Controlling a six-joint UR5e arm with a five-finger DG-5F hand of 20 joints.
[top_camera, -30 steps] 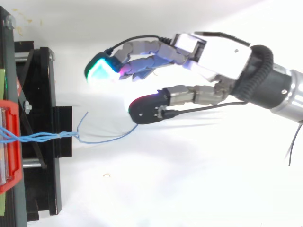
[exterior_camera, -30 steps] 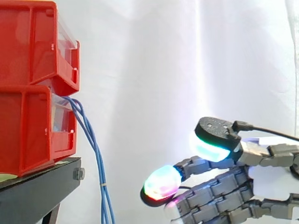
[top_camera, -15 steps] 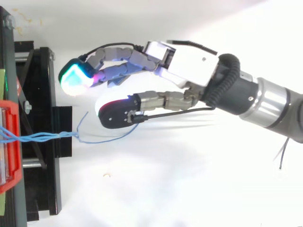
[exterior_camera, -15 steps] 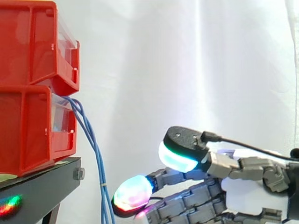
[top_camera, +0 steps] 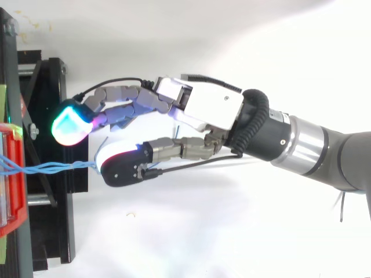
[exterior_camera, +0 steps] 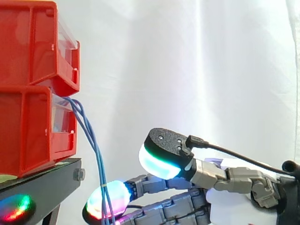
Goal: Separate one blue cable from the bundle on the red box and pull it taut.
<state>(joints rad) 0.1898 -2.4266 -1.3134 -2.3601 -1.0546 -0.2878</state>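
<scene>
A bundle of thin blue cables [exterior_camera: 91, 140] comes out of the lower red bin [exterior_camera: 28, 126] and hangs down past the black stand [exterior_camera: 42, 187]. From above, the twisted cables [top_camera: 52, 168] run right from the bin and end at the thumb's tip. My hand [top_camera: 206, 107] reaches in from the right, open, with fingers and thumb stretched toward the bins. A glowing fingertip [exterior_camera: 105, 204] sits level with the hanging strands, right at them. The thumb pad [top_camera: 124, 165] lies beside the cable ends; the loose strand's curl is hidden under it. Nothing is pinched.
A second red bin [exterior_camera: 33, 42] is stacked on the lower one. The black stand's frame [top_camera: 46, 87] lies under the fingertips in the top view. A white curtain hangs behind, and a white surface lies below the arm.
The hand has moved left toward the bins and lower; its fingertips now reach the hanging cables and overlap the stand. The cables have hardly shifted.
</scene>
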